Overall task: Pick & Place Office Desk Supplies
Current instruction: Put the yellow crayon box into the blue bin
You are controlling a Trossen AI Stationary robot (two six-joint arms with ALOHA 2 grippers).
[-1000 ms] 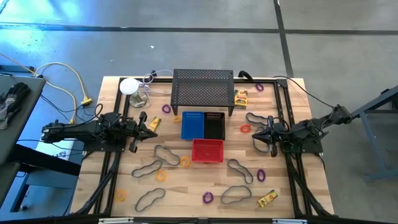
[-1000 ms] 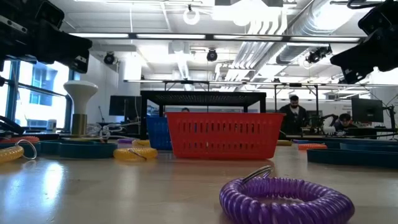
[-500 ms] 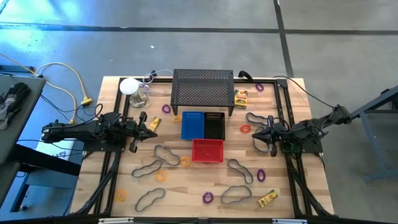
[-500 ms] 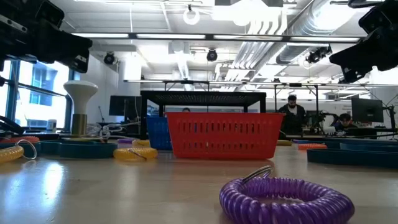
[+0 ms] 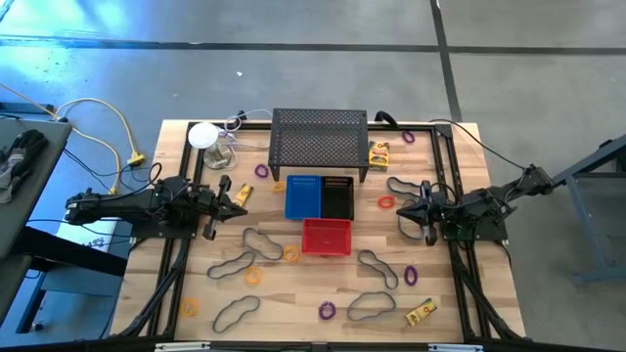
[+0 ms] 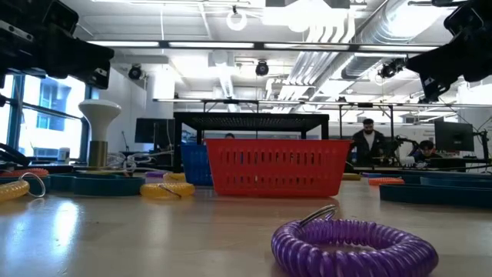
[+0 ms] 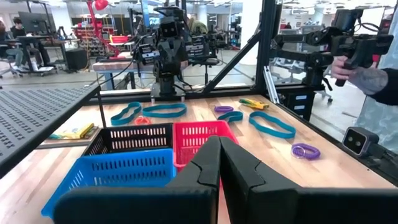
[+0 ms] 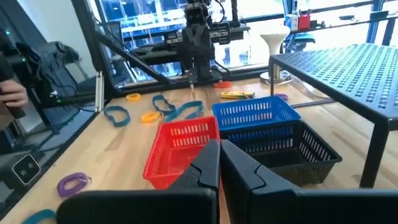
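Loose supplies lie over the wooden table: yellow printed boxes [image 5: 379, 152] [image 5: 421, 312] [image 5: 241, 194], orange rings [image 5: 387, 203] [image 5: 253, 276], purple rings [image 5: 327, 311] [image 6: 350, 246] and dark looped cords [image 5: 256, 240] [image 5: 372, 305]. My left gripper [image 5: 238, 202] [image 7: 219, 163] hangs shut above the table, left of the blue bin [image 5: 302, 196], with a yellow box just beside its tip. My right gripper [image 5: 403, 215] [image 8: 219, 165] hangs shut right of the red bin [image 5: 326, 236], near an orange ring. Neither holds anything.
Blue, black [image 5: 337, 198] and red bins stand mid-table, in front of a black mesh rack [image 5: 320, 139]. A white lamp-like stand [image 5: 203, 136] sits at the far left corner. Dark rails [image 5: 456, 284] run along both sides. A person's hand [image 7: 367, 71] shows beyond the table.
My right arm has risen slightly in the low view. Nothing on the table has moved.
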